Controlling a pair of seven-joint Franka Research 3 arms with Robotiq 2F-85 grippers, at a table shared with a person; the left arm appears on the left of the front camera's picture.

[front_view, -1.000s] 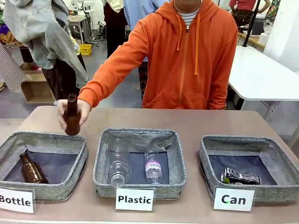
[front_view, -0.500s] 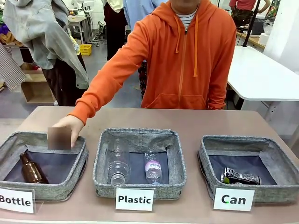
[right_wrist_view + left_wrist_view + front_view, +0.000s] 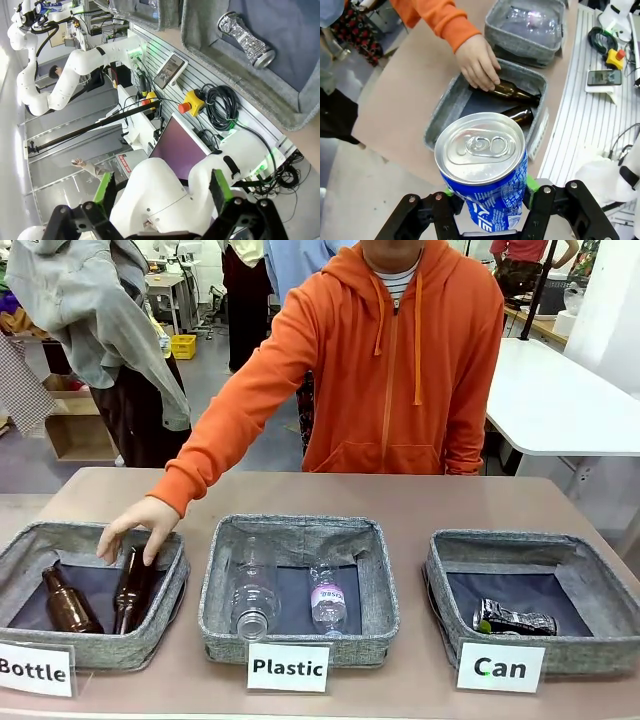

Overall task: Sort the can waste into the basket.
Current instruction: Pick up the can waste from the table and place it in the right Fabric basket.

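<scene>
Front view: two brown bottles [image 3: 95, 598], one dark can [image 3: 514, 619].

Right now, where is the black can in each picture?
Front view: the black can lies on its side at the bottom right, inside the Can basket.
Left wrist view: not in it; the can there is the blue can.
Right wrist view: top right, lying on the dark lining.
Shared landmark: the basket's grey wall beside the can.
</scene>
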